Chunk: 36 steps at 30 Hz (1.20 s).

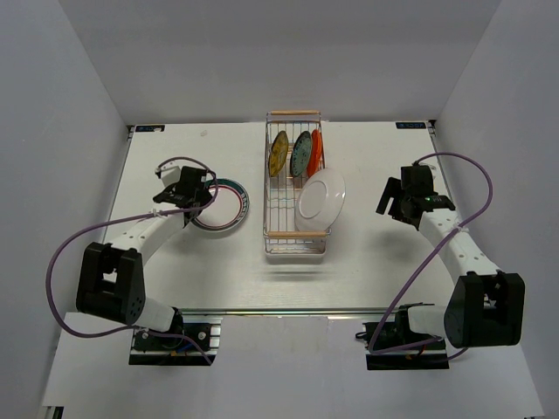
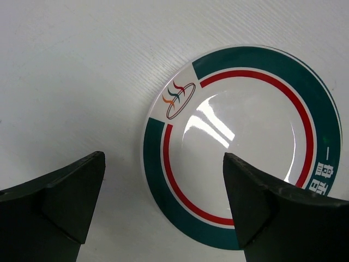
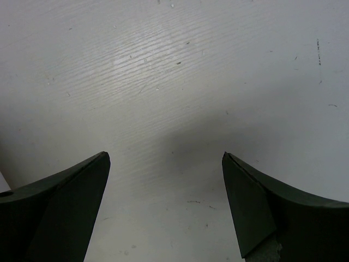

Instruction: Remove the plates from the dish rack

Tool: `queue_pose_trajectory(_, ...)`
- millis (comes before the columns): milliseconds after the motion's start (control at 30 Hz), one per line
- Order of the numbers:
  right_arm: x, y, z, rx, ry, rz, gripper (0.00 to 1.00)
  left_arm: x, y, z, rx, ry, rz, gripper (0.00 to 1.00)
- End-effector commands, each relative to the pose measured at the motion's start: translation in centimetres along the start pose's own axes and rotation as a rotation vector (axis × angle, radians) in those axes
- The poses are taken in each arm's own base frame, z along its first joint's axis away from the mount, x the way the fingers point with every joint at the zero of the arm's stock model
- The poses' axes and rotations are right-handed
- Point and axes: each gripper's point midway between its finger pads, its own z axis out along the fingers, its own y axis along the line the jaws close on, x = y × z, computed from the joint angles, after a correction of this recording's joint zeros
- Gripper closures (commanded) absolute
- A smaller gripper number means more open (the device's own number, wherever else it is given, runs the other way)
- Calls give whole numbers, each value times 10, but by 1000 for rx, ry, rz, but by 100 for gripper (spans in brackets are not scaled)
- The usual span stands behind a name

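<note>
The dish rack (image 1: 281,208), a silver wire basket with tan handle bars, stands in the middle of the table. In its far half a yellow patterned plate (image 1: 279,153), a teal plate (image 1: 301,153) and an orange-red plate (image 1: 316,150) stand on edge. A plain white plate (image 1: 320,199) leans over the rack's right side. A white plate with a teal and red rim (image 1: 229,208) (image 2: 240,142) lies flat on the table left of the rack. My left gripper (image 1: 188,194) (image 2: 163,157) hangs open above that plate's left edge, holding nothing. My right gripper (image 1: 403,196) (image 3: 165,155) is open over bare table right of the rack.
The white table (image 1: 367,262) is walled by grey panels on the left, right and back. Purple cables loop from both arms. The arm bases sit at the near edge.
</note>
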Motion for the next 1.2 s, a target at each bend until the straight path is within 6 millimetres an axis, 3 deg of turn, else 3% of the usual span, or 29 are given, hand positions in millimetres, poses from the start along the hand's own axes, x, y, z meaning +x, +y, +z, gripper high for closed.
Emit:
queue_pose_trajectory(0,-19,4,-11,-17,-56,17,11,-27,-13,-9,30,-45,-17,2)
queue_pose_trajectory(233,-22,4,-17,-29,-82,23,11,-58,-31,-37,154,-94,14,2)
queue_pose_trajectory(333,-22,9,-19,-58,-91,17,11,-77,-64,-67,343,-133,110,2)
queue_pose_trajectory(367,-23,8,-20,-61,-95,18,11,-78,-83,-81,472,-125,191,2)
queue_pose_trajectory(400,-23,9,-21,-66,-96,20,11,-94,-99,-98,553,-151,195,2)
queue_pose_trajectory(467,-23,10,-21,-70,-94,20,11,-96,-127,-126,718,-145,258,2)
queue_pose_trajectory(500,-23,10,-22,-70,-94,18,11,-110,-137,-140,762,-170,255,2)
queue_pose_trajectory(633,-23,10,-24,-80,-99,15,11,-104,-171,-175,923,-141,314,2)
queue_pose_trajectory(667,-25,10,-25,-80,-105,18,11,-94,-181,-179,952,-119,336,2)
queue_pose_trajectory(700,-26,11,-26,-84,-110,17,11,-99,-188,-187,969,-131,338,2)
queue_pose_trajectory(767,-26,13,-28,-101,-112,15,11,-86,-203,-186,969,-106,375,2)
queue_pose_trajectory(800,-26,15,-27,-112,-115,12,11,-107,-210,-193,939,-162,356,2)
queue_pose_trajectory(867,-26,17,-27,-123,-113,9,11,-119,-209,-186,819,-180,377,2)
queue_pose_trajectory(900,-26,16,-27,-122,-115,9,11,-125,-212,-166,689,-202,387,2)
queue_pose_trajectory(933,-27,17,-27,-123,-116,8,11,-158,-211,-180,639,-256,367,2)
queue_pose_trajectory(967,-27,17,-27,-122,-118,5,11,-170,-213,-182,594,-283,364,2)
queue_pose_trajectory(1000,-27,16,-26,-119,-119,10,11,-170,-223,-170,545,-284,390,2)
queue_pose_trajectory(1033,-27,16,-26,-119,-120,8,11,-204,-218,-186,492,-364,359,2)
queue_pose_trajectory(1100,-27,15,-24,-110,-119,6,11,-225,-219,-184,405,-443,375,2)
queue_pose_trajectory(1167,-28,16,-24,-112,-118,4,11,-232,-223,-181,388,-486,415,2)
